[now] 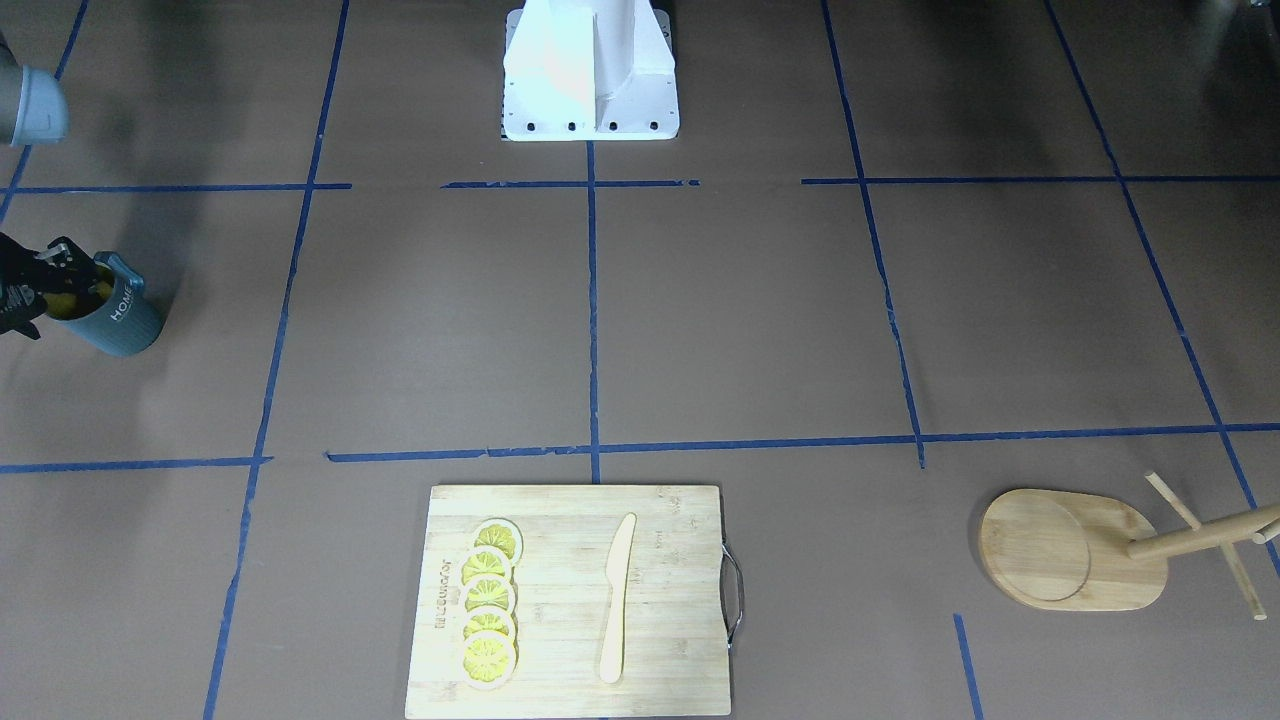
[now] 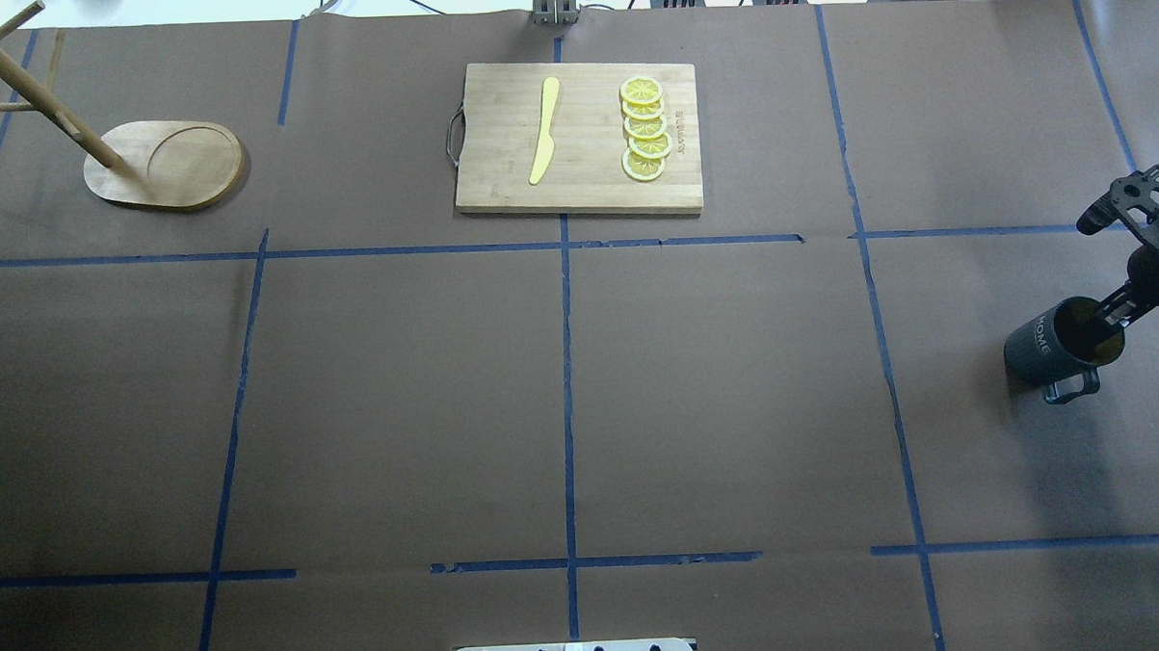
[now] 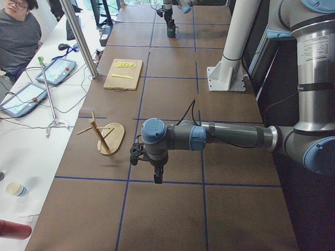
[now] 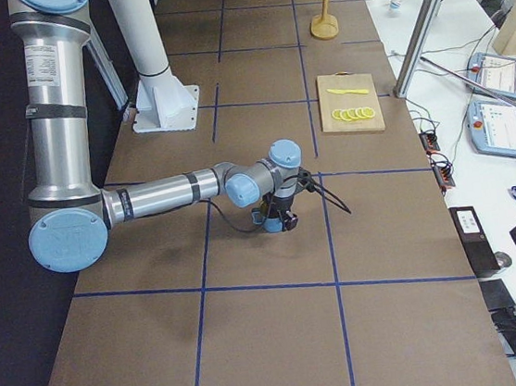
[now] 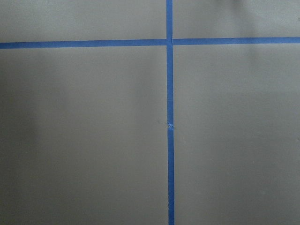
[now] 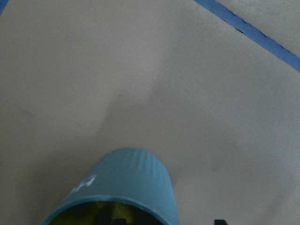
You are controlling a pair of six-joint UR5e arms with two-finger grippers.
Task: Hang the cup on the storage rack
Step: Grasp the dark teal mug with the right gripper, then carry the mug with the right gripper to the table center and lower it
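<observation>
The teal-blue cup [image 2: 1048, 343] with yellow inside and "HOME" lettering is at the table's right end; it also shows in the front view [image 1: 120, 315] and the right wrist view [image 6: 131, 183]. My right gripper [image 2: 1109, 315] is closing on its rim, with one finger inside the cup and the handle turned toward the robot. The cup stands on the table. The bamboo storage rack [image 2: 174, 166] stands upright at the far left corner, its pegs bare. My left gripper [image 3: 157, 178] shows only in the left side view, pointing down over bare table; I cannot tell whether it is open or shut.
A bamboo cutting board [image 2: 578, 138] with a metal handle lies at the far middle of the table and carries a yellow knife [image 2: 544, 129] and several lemon slices [image 2: 645, 130]. Blue tape lines cross the brown table. The robot's white base [image 1: 590, 75] is at the near middle.
</observation>
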